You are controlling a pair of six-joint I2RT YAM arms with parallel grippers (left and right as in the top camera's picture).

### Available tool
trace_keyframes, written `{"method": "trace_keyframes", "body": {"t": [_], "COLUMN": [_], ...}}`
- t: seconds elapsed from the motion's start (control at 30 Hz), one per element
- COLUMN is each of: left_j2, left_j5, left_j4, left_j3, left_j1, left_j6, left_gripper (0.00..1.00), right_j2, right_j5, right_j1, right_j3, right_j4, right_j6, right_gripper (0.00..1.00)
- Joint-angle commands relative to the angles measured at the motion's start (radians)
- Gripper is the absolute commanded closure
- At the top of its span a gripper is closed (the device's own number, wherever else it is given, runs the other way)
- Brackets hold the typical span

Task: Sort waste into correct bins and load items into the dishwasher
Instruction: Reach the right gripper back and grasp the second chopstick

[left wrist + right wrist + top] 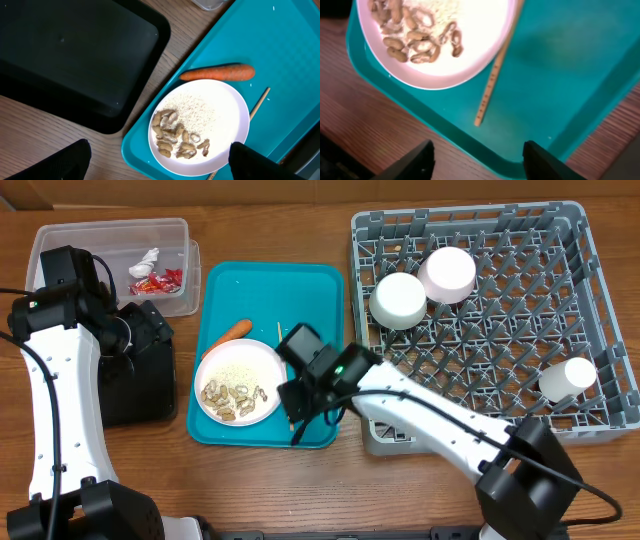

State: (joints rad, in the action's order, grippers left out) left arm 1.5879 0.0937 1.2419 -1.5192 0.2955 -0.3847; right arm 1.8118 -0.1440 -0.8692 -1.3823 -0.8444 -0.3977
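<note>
The right gripper [477,155] hangs spread and empty over the teal tray [570,75], where 1 chopstick [492,82] lies alongside the plate [480,27]. I'd drop astride the stick's free end, clear of the rim, then pinch.

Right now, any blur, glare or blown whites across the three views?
Overhead: evenly lit and sharp but for the motion-blurred right gripper, the white bowl bright but still showing shape. Left wrist: sharp, only a faint sheen on the black tray. Right wrist: soft overall, the plate washed out with a pinkish cast, the chopstick fuzzy at its edges.
</note>
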Motion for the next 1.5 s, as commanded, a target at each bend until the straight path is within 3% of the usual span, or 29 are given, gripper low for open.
{"method": "trace_keyframes", "body": {"t": [0.0, 0.7, 0.9, 1.47], "left_j2": [-0.011, -0.011, -0.011, -0.011], "left_j5": [0.0, 0.0, 0.0, 0.0], "left_j4": [0.0, 0.0, 0.0, 0.0], "left_j3": [-0.014, -0.014, -0.014, -0.014], "left_j1": [0.002, 0.002, 0.002, 0.002], "left_j6": [0.023, 0.023, 0.023, 0.023], "left_gripper": [0.1, 0.1, 0.1, 0.1], "right_j2": [0.04, 0.232, 0.244, 0.244], "right_j5": [0.087, 0.168, 0.277, 0.278], "right_j1": [-0.047, -0.074, -0.072, -0.072], "right_j3": [0.026, 0.028, 0.028, 0.028], "right_j4": [0.047, 0.123, 0.079, 0.047], "right_j6": [-0.007, -0.009, -0.114, -0.157], "right_gripper": [0.37, 0.44, 0.71, 0.96]}}
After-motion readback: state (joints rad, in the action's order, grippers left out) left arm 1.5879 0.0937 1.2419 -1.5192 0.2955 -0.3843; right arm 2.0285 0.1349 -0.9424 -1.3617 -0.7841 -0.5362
